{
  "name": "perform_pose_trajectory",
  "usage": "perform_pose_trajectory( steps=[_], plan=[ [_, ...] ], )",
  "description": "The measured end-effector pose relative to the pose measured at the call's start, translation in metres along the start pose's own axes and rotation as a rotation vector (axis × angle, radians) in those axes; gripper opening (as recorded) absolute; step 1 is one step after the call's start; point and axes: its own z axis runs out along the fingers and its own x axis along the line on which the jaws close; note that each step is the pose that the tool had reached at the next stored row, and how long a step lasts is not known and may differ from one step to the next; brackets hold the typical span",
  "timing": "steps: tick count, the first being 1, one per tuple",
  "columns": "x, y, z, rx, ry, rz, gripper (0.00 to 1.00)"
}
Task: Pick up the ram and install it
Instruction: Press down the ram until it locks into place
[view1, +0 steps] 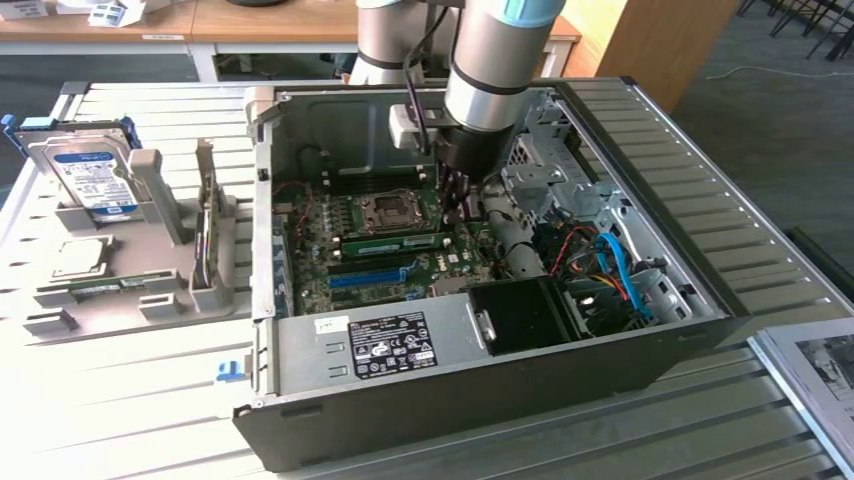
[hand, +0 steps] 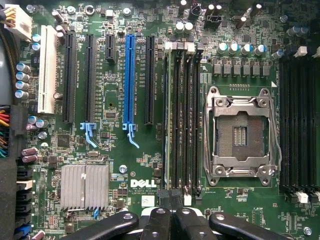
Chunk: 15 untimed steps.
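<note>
Jaws shut and empty, tips over one end of the ram (view1: 395, 243), which sits in the slots between CPU socket (hand: 241, 134) and blue slot (hand: 130, 75). Looks like the seating step: push straight down, stay centred on its edge, confirm both end latches close.

Arm (view1: 501, 50) cut off at frame edge; gripper (hand: 173, 196) linkage cropped; hard drive (view1: 91, 175) label too small to read

Arm (view1: 497, 60) steeply downward, hand (hand: 172, 199) low, fingers (hand: 161, 220) tight together.
</note>
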Motion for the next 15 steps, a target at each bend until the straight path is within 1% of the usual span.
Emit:
perform_pose_trajectory(
  steps=[7, 15],
  plan=[
    [-0.0054, 0.0, 0.001, -0.0001, 0.0003, 0.0, 0.1],
    [-0.0055, 0.0, 0.001, -0.0002, 0.0006, 0.0, 0.1]
  ],
)
